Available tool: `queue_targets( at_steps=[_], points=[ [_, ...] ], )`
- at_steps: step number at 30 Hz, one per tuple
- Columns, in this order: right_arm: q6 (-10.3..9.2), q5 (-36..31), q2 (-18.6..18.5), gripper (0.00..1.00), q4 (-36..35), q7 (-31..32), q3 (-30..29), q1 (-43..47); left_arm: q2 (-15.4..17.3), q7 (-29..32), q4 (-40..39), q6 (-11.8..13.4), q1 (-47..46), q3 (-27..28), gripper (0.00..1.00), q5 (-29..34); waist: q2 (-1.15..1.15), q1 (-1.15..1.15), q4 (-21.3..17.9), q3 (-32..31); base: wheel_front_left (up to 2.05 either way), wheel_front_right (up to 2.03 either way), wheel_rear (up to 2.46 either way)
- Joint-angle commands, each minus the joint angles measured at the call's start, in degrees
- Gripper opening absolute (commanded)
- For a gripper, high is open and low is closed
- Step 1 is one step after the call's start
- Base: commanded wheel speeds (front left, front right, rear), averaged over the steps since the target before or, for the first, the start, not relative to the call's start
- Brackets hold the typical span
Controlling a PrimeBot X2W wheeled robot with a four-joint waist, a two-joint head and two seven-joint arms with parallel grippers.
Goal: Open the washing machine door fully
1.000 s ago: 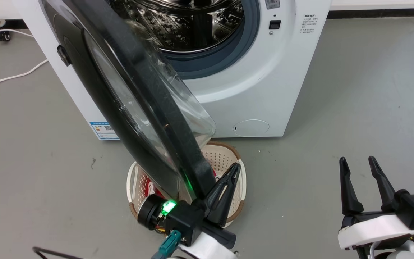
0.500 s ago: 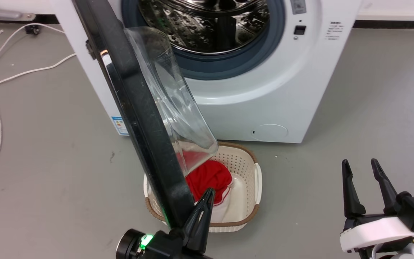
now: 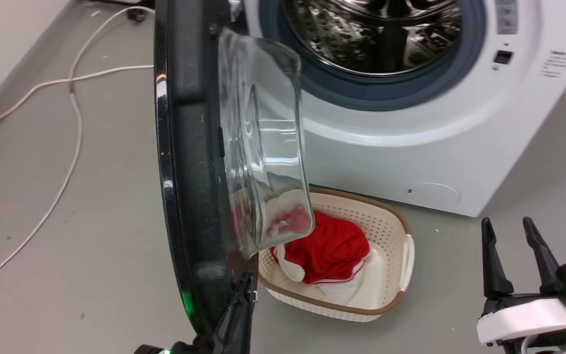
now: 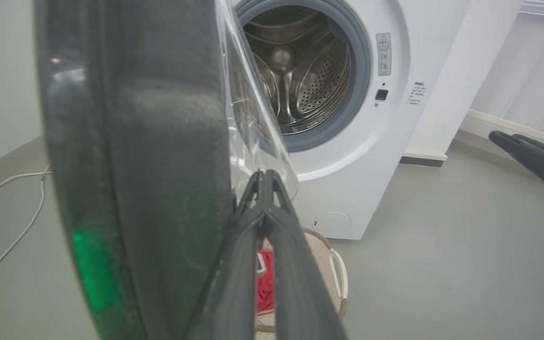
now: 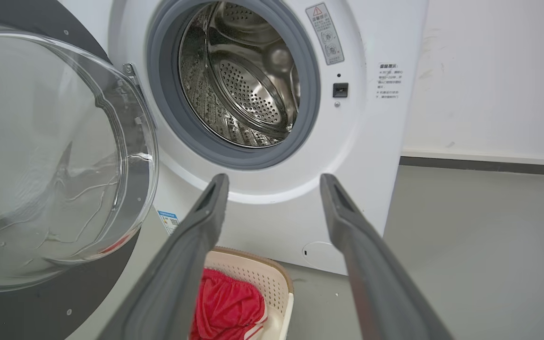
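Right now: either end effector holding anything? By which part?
Nothing is held. The left end effector is shut empty beside the inner face of the washing machine door; the right end effector is open, empty.

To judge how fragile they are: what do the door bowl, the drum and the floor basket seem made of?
Door bowl: clear and glossy with reflections, glass or hard plastic. Drum: perforated, mirror-bright, likely stainless steel. Basket: matte cream lattice, brown rim, probably moulded plastic.
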Motion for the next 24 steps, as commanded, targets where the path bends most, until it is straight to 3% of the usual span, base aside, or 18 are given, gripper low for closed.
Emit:
queue_targets(
  at_steps=[1, 11, 24],
  points=[
    [-0.04, -0.43, 0.11, 1.00, -0.63, 0.30, -0.13, 0.24, 0.45, -0.36, -0.06, 0.57, 0.34, 0.92, 0.00, -0.17, 0.00, 0.00, 2.87, 0.51, 0.00, 0.00, 0.00],
    [-0.04, -1.10, 0.09, 1.00, -2.77, 1.61, -0.73, -0.23, 0.69, -1.88, 0.69, 1.36, -0.11, 7.68, 0.00, -4.45, 0.00, 0.00, 9.02, 1.89, 0.00, 0.00, 0.00],
    [-0.04, -2.36, 0.09, 1.00, -4.90, 3.63, -0.85, -1.52, -1.52, -2.68, 7.07, -3.88, -6.89, 21.33, 0.00, -8.78, 0.00, 0.00, 9.70, 4.37, 0.00, 0.00, 0.00]
  ],
)
